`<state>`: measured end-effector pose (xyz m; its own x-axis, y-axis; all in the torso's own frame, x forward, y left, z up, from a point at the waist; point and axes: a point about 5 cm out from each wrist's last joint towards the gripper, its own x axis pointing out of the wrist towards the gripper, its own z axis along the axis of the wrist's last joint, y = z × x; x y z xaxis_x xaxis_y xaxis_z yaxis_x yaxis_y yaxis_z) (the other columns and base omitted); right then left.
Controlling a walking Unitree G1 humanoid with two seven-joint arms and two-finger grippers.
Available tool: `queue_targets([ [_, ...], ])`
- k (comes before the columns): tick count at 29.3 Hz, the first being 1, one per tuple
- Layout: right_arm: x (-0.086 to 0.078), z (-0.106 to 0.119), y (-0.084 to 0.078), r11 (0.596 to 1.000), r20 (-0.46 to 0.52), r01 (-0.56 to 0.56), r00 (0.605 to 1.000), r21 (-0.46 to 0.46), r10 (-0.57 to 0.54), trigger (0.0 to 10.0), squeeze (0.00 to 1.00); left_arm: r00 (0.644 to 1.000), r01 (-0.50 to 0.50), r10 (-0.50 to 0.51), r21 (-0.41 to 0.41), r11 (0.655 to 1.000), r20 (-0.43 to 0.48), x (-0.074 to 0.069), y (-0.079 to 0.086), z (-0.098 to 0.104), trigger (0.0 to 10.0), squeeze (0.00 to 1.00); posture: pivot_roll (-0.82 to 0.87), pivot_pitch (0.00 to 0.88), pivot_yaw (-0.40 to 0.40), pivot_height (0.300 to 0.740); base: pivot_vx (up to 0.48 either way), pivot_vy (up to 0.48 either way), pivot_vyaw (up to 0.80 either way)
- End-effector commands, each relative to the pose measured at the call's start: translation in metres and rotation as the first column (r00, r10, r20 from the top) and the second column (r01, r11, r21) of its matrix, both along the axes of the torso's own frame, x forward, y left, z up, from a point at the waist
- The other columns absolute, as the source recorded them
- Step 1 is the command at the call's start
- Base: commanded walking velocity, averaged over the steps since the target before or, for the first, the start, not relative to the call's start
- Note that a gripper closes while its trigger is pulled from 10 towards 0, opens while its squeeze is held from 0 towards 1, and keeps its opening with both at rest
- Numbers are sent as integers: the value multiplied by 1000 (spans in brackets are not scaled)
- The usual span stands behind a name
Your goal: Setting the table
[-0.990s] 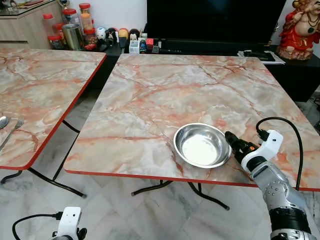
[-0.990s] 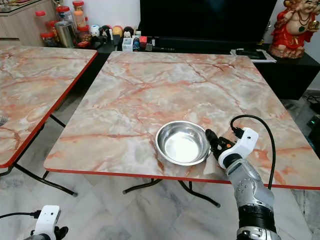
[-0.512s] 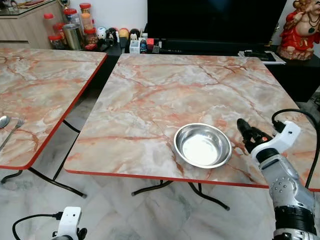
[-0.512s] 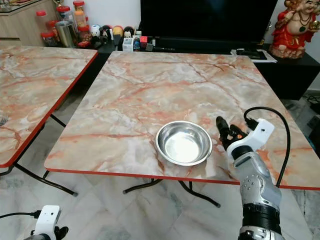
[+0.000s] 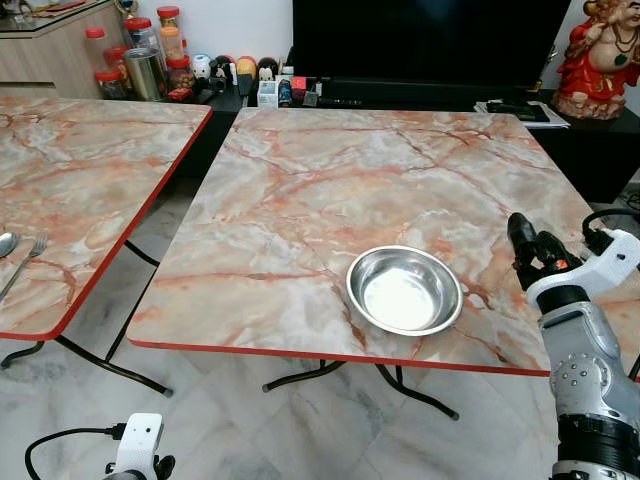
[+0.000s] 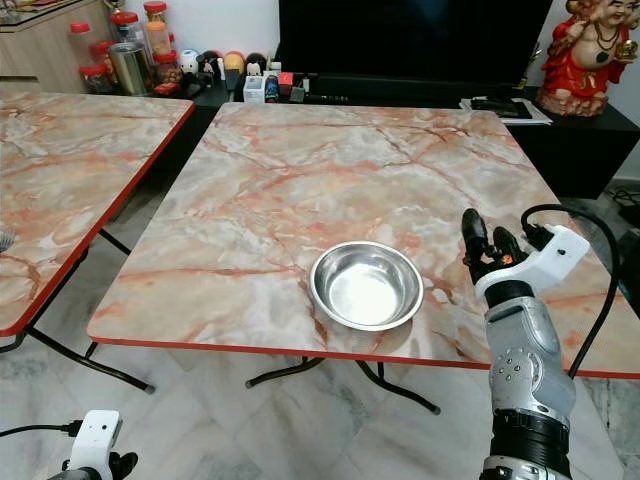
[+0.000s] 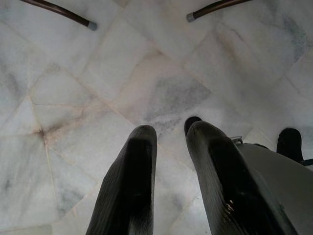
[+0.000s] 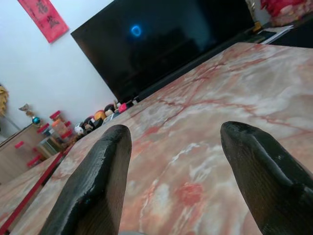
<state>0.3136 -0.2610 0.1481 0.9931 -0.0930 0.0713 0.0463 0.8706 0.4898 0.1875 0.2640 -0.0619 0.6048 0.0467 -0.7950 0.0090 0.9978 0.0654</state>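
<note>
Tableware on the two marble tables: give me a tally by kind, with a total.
Steel bowl: 1, near the front edge of the nearer table
Fork: 1, on the left table
Spoon: 1, beside the fork
Total: 3
The right gripper is open and apart from the bowl.

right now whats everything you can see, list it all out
steel bowl: one, silver, near front edge of the middle table, nothing in it
middle table: one, pink marble top with red rim, straight ahead
second table: one, same marble, to the left
fork and spoon: one each, silver, on the second table's left side
jars: several, red-lidded, back left
television: one, black, behind the middle table
figurine: one, red and gold, back right
floor: pale marble tiles
right gripper: black fingers open, above the table right of the bowl
left gripper: black fingers slightly apart, hanging over the floor
</note>
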Motion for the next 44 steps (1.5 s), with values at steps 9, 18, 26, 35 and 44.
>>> queue_targets([
  [9,-14,33,-36,905,119,281,959,-320,-256,10000,0,1000,-13,13,-3,1000,4,0,2,1,10000,0,-54,0,-12,736,0,0,0],
  [18,-12,42,-32,802,169,328,945,-499,-281,10000,0,1000,-15,15,0,1000,21,1,2,2,10000,0,-50,0,-2,736,0,0,0],
  [26,-36,51,-79,701,199,454,887,-550,-418,10000,0,1000,1,-1,11,1000,17,0,3,2,10000,0,-61,0,12,736,0,0,0],
  [35,-43,50,-89,669,212,497,860,-553,-464,10000,0,1000,6,-6,12,1000,20,1,4,3,10000,0,-70,0,29,736,0,0,0],
  [44,-47,29,-90,640,133,526,820,-560,-557,10000,0,999,-16,16,11,1000,37,4,4,4,10000,0,-55,0,33,736,0,0,0],
])
